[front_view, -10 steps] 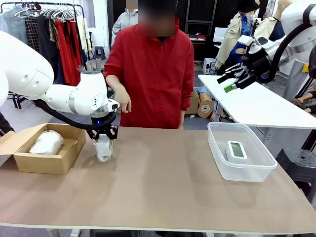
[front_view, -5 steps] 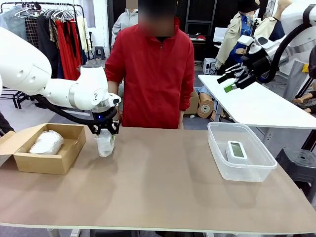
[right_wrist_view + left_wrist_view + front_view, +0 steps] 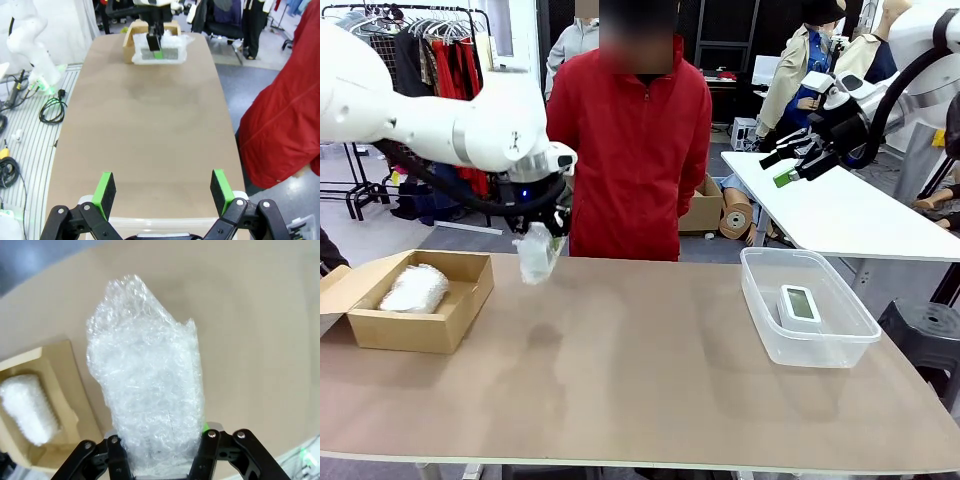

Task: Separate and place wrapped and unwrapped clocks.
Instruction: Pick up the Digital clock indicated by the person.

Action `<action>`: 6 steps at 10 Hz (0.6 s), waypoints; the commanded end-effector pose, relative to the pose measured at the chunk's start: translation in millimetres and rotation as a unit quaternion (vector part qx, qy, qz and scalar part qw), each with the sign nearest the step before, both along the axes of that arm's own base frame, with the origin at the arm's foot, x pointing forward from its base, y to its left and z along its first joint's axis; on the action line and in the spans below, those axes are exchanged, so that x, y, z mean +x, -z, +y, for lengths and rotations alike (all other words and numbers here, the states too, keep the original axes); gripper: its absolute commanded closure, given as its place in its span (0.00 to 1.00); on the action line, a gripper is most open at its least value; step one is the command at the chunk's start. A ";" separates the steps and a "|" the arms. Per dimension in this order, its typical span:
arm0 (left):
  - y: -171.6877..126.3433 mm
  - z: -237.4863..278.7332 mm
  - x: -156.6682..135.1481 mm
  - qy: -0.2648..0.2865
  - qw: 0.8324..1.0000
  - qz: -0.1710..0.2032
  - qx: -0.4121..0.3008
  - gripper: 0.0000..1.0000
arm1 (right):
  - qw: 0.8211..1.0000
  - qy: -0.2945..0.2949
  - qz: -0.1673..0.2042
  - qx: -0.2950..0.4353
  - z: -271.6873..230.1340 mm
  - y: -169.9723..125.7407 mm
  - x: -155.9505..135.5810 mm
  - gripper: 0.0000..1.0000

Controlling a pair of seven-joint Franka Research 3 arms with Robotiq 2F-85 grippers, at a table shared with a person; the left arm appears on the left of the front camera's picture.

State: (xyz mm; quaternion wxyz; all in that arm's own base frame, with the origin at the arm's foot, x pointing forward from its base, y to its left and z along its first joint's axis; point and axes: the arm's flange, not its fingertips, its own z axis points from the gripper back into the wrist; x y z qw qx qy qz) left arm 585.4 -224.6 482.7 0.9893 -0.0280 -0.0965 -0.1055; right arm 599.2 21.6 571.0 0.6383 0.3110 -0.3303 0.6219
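My left gripper (image 3: 540, 234) is shut on a wrapped clock (image 3: 534, 256), an oblong bundle of white bubble-wrap that hangs clear above the table's left side. In the left wrist view the bundle (image 3: 150, 385) stands upright between my fingers. A second wrapped clock (image 3: 414, 288) lies in the brown cardboard box (image 3: 420, 335) at the far left, and shows again as a bundle (image 3: 27, 407) in the box (image 3: 75, 385). The bare white clock (image 3: 799, 303) lies in the clear tub (image 3: 810, 350) on the right. My right gripper (image 3: 790, 160) is open, high above the table's right side; its green pads (image 3: 105, 187) are wide apart.
A person in a red jacket (image 3: 640, 150) stands at the far edge, just behind the held bundle. A white table (image 3: 840, 215) stands at the back right. Bare brown tabletop (image 3: 650, 370) stretches between box and tub.
My left gripper has lifted the wrapped clock off the table, upward and slightly right. The right arm has not moved.
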 end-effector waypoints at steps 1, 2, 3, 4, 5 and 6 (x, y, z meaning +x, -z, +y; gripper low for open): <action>-42.4 -7.7 -6.5 0.060 0.998 -0.004 -0.004 1.00 | 1.000 -0.001 0.000 0.001 0.8 -1.0 -0.5 0.00; -70.8 -17.7 -11.1 0.085 0.996 -0.007 0.004 1.00 | 1.000 -0.001 0.000 0.001 0.8 -1.0 -0.5 0.00; -95.3 -26.3 -11.9 0.112 0.994 0.002 0.017 1.00 | 1.000 -0.001 0.000 0.001 0.8 -1.0 -0.5 0.00; -120.3 -30.7 -9.6 0.123 0.991 0.006 0.041 1.00 | 1.000 -0.001 0.000 0.001 0.8 -1.0 -0.5 0.00; -141.8 -35.5 -9.4 0.123 0.991 0.001 0.055 1.00 | 1.000 -0.001 0.000 0.001 0.8 -1.0 -0.5 0.00; -159.9 -39.5 -10.3 0.121 0.990 -0.004 0.071 1.00 | 1.000 -0.001 0.000 0.001 0.8 -1.0 -0.5 0.00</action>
